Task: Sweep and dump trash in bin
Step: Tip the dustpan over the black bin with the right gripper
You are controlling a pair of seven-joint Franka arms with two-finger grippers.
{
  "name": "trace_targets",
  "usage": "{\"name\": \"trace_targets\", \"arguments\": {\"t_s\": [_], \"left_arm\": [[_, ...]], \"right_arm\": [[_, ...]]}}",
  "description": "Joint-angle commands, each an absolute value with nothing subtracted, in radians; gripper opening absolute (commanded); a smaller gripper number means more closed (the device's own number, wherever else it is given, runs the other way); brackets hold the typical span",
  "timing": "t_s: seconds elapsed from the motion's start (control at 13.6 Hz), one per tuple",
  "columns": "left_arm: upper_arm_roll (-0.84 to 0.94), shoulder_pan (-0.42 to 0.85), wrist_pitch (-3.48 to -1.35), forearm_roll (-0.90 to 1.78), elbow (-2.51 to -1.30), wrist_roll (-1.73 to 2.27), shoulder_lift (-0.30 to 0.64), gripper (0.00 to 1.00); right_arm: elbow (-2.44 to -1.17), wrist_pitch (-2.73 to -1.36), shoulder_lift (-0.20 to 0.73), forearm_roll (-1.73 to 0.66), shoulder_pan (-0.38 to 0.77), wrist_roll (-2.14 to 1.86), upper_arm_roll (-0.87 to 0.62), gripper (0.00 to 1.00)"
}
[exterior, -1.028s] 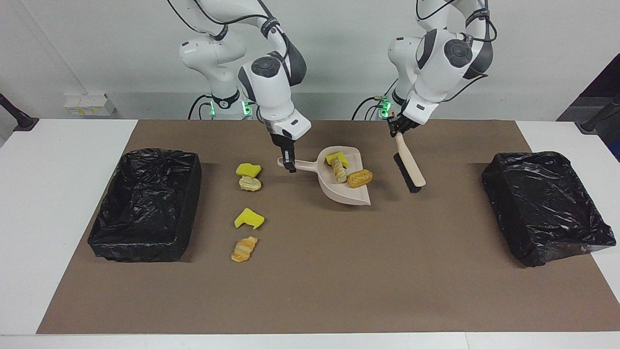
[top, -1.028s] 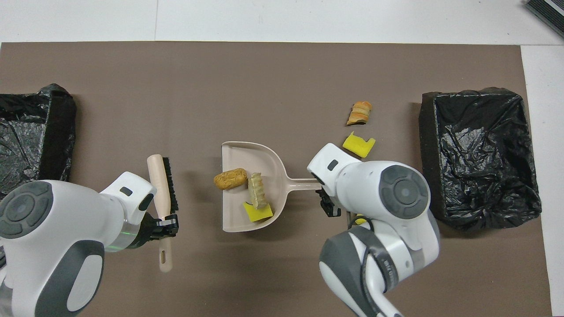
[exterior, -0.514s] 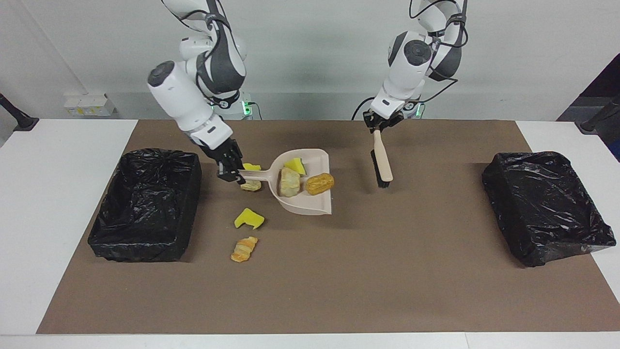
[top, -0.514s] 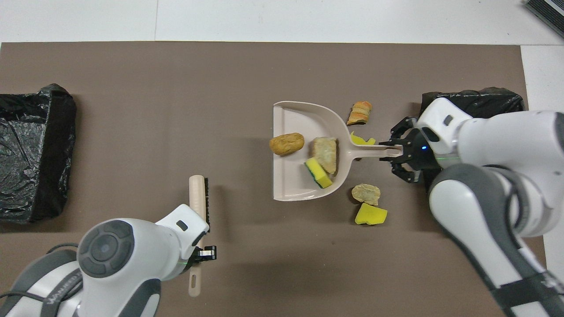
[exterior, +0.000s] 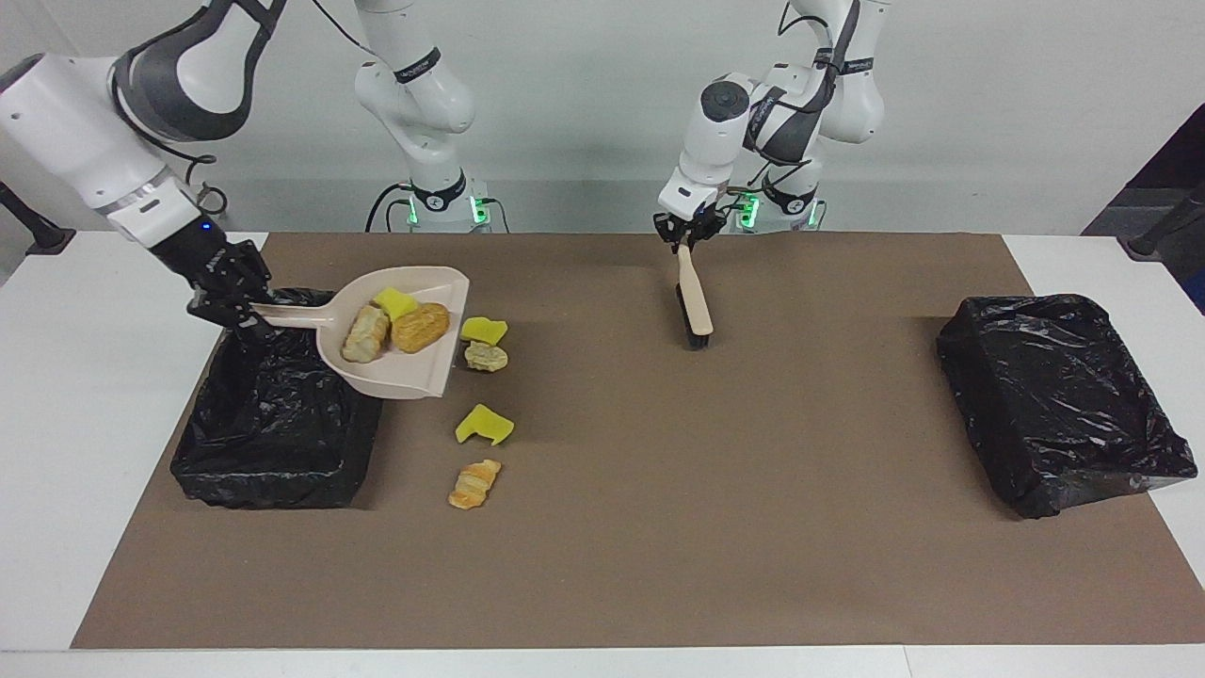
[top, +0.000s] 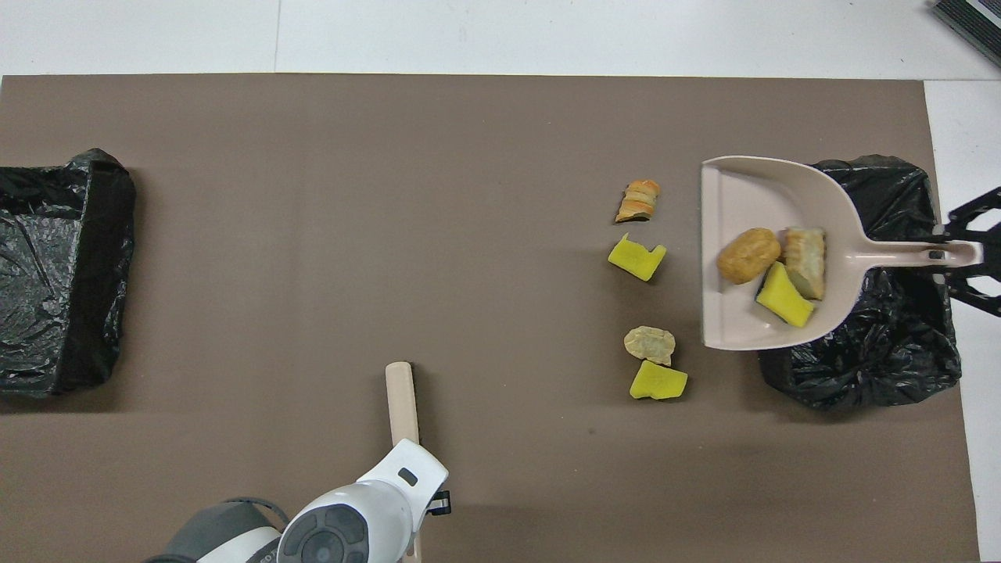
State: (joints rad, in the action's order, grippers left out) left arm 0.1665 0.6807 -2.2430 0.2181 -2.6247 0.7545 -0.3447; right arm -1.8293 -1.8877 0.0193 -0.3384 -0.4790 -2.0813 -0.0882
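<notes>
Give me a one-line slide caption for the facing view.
Right gripper holds the loaded dustpan over a black bin; left gripper holds the brush.

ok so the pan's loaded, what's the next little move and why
Probably carry the dustpan a bit farther over the bin, then tip it. The right gripper holds its handle over the bin, but the pan's mouth, with three scraps in it, overhangs the mat. The left gripper holds the brush roughly level and lowers it to the table.

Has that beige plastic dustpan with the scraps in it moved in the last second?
Yes. The beige plastic dustpan, held by the right gripper, has travelled from mid-table toward the right arm's end and now hangs partly over the black-lined bin.
</notes>
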Motion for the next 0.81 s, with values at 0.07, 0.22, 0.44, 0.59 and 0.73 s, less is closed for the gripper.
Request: {"name": "trace_targets", "arguments": {"t_s": [0.07,0.22,0.44,0.59,0.73], "left_arm": [[0.152,0.696,-2.299,0.209,-2.674,0.776,-0.365,0.00],[0.152,0.686,-2.298,0.210,-2.677,0.773,-0.354,0.61],[0.149,0.594,-2.226,0.209,-2.605,0.755,-0.315,1.00],[0.147,0.520,-2.189,0.169,-2.547,0.701,-0.290,1.00],[0.149,0.435,-2.158,0.144,-2.499,0.625,-0.281,1.00]], "right_arm": [[-1.796,-1.891,0.031,-0.249,-0.552,-2.149,-0.057,0.00],[-1.801,-1.965,0.047,-0.158,-0.568,-2.146,-0.017,0.00],[-1.804,-2.000,0.060,-0.004,-0.552,-2.077,-0.015,0.00],[-1.807,-2.000,0.060,0.069,-0.513,-2.010,-0.020,0.00],[-1.810,-1.997,0.051,0.157,-0.462,-1.917,-0.018,0.00]]}}
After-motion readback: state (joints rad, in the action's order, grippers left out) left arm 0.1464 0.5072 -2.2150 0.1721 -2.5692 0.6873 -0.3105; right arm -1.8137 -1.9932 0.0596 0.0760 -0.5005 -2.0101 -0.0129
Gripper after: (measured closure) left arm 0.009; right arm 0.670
